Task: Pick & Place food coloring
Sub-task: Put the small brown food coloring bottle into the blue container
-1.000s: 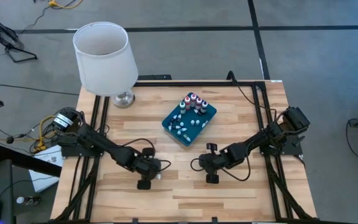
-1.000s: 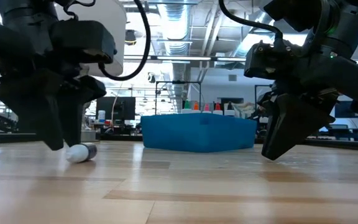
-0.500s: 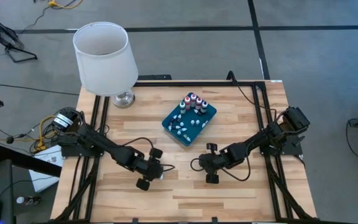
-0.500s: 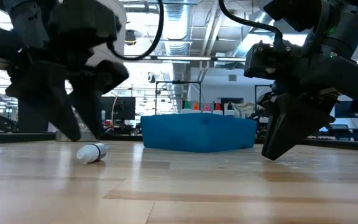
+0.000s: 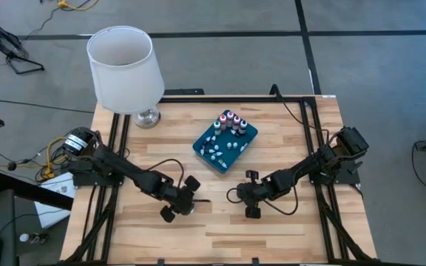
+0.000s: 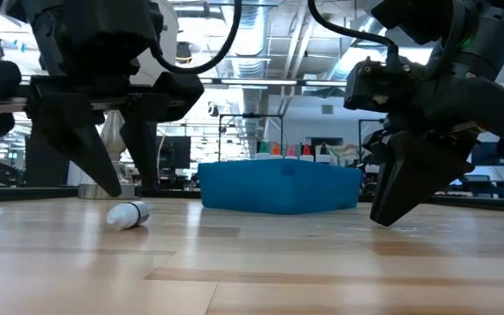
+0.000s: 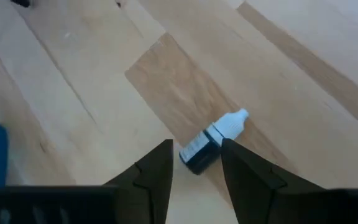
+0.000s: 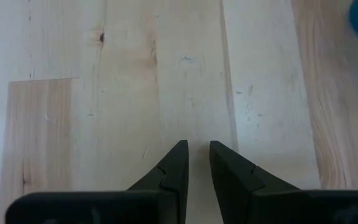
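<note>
One food coloring bottle (image 7: 211,142), small, with a white tip and a dark base, lies on its side on the wooden table (image 5: 272,229); it also shows in the low view (image 6: 128,213). My left gripper (image 7: 196,144) hovers open over it, slanting down, a fingertip on either side of its dark end without touching. The other food coloring bottles (image 5: 230,122) stand or lie in the teal tray (image 5: 203,151). My right gripper (image 8: 197,149) waits to the right, near the table, its fingers a narrow slit apart with nothing between them.
A white-shaded lamp (image 5: 124,70) stands at the table's far left corner. The teal tray (image 6: 278,188) sits behind both grippers, toward the far edge. Bare wood lies along the near edge. Black frame rails (image 5: 320,148) run along the table's sides.
My left gripper has rolled about its own pointing line, so its fingers now straddle the lying bottle, and it has shifted slightly toward the table's right. The bottle has rolled a little to the right on the table. My right arm has kept still.
</note>
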Tool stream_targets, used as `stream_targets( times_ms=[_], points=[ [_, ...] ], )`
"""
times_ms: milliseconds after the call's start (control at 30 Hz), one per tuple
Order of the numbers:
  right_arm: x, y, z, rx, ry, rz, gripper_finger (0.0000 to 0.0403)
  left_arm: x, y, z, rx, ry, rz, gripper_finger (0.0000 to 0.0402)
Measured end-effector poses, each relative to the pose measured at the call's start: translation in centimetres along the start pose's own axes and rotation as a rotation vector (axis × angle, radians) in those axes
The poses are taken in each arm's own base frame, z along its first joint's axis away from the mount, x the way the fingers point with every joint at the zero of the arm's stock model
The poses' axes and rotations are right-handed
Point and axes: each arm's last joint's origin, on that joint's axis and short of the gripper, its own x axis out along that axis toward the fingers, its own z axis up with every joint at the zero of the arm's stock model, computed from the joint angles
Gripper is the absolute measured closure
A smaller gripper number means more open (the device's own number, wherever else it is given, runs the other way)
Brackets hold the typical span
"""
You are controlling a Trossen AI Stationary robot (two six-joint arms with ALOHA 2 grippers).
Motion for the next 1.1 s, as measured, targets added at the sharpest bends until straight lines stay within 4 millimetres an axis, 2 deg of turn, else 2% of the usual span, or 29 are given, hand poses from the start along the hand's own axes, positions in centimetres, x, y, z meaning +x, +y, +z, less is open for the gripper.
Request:
stream_targets(
  times_ms=[233, 333, 533, 833, 1100],
  points=[
    [0.0, 0.0, 0.1, 0.001, -0.01, 0.005, 0.0344, 2.3, 0.4, -0.5, 0.027, 0.006, -0.084, 0.0272],
    [0.0, 0.0, 0.1, 0.002, -0.01, 0.006, 0.0344, 2.8, 0.5, 0.0, 0.051, 0.023, -0.091, 0.0272],
    [0.0, 0.0, 0.1, 0.002, -0.01, 0.005, 0.0344, 2.8, 1.0, 0.5, 0.004, 0.045, -0.087, 0.0272],
    [0.0, 0.0, 0.1, 0.001, -0.009, 0.006, 0.0344, 2.4, 1.7, 2.2, -0.054, -0.024, -0.081, 0.0272],
    [0.0, 0.0, 0.1, 0.002, -0.009, 0.008, 0.0344, 2.4, 2.4, 1.7, -0.173, 0.007, -0.074, 0.0272]
  ],
)
